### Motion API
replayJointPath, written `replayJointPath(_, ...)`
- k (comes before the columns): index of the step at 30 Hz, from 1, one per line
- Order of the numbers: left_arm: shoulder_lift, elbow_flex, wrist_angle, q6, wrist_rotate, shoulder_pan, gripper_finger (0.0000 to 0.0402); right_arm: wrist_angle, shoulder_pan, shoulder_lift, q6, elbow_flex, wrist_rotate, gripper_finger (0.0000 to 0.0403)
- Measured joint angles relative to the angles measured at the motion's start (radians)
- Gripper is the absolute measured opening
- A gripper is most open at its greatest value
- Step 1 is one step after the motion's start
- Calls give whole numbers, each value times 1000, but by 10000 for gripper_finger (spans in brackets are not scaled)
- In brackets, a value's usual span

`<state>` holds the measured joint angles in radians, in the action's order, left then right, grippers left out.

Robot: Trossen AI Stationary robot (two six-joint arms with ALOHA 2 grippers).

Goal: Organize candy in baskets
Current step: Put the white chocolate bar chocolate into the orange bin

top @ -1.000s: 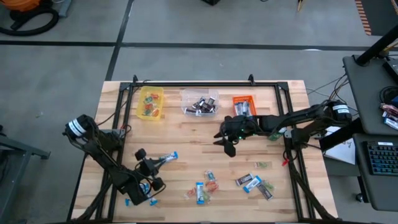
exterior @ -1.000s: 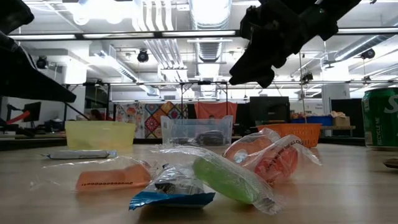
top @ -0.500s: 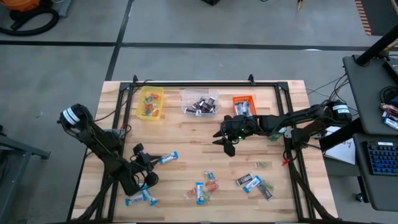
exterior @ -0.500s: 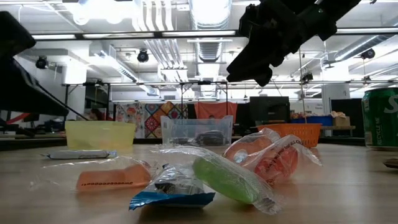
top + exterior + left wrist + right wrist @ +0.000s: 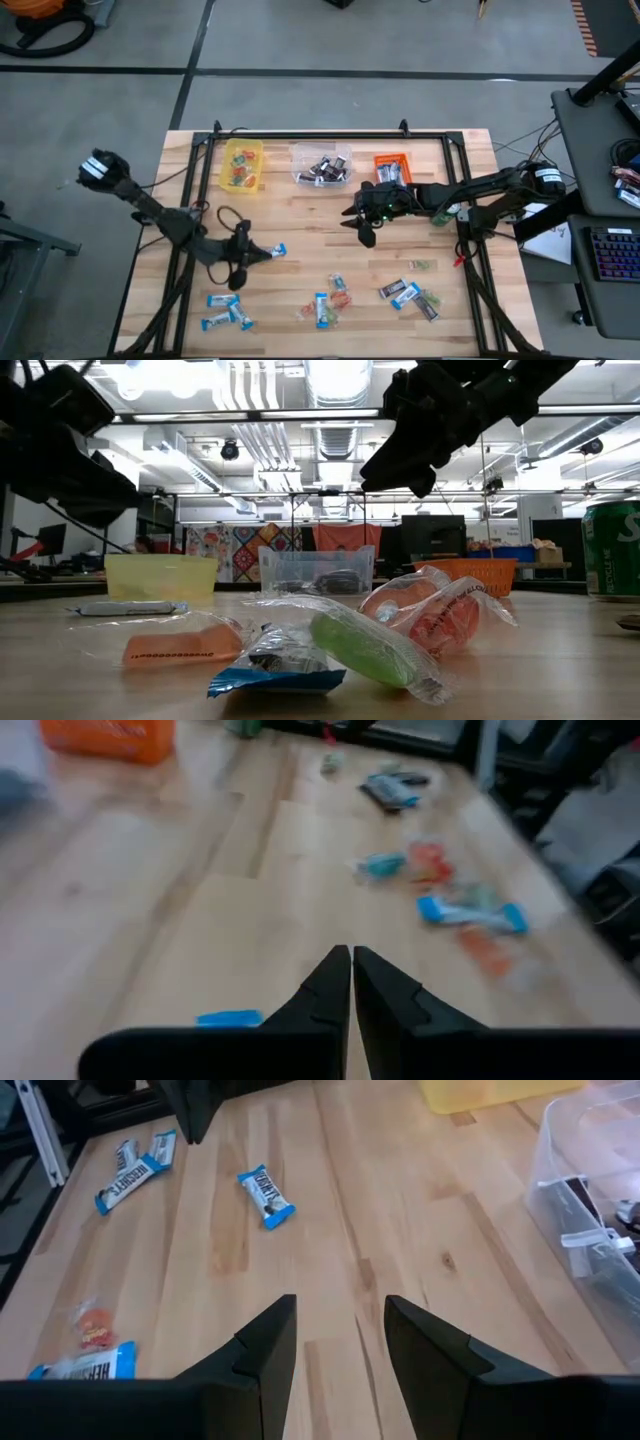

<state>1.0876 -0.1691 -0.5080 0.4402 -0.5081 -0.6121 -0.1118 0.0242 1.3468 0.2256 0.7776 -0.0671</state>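
The left claw (image 5: 243, 262) has swung up from the tabletop's near edge and shut empty just beside a blue-and-white wrapped candy bar (image 5: 274, 251); the grasp looks missed. The right claw (image 5: 363, 229) still hovers open near the orange plastic basket (image 5: 392, 166).

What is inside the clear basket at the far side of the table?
The clear basket holds a small pile of dark wrapped candies, seen from above. The low view shows dark pieces through its wall. Whether other pieces lie under that pile cannot be seen.
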Motion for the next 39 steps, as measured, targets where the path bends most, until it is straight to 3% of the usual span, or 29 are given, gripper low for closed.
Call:
replayJointPath(6,49,-17,20,30,18,12,38,2,0,0,-1,0,-2,144)
replayJointPath(15,181,-96,203,56,20,10,160,1,0,0,12,0,-2,144)
replayJointPath(19,225,-102,227,62,21,6,194,1,0,0,12,0,11,144)
replayJointPath(39,249,-97,406,74,-81,-2,201,-42,0,0,97,0,52,144)
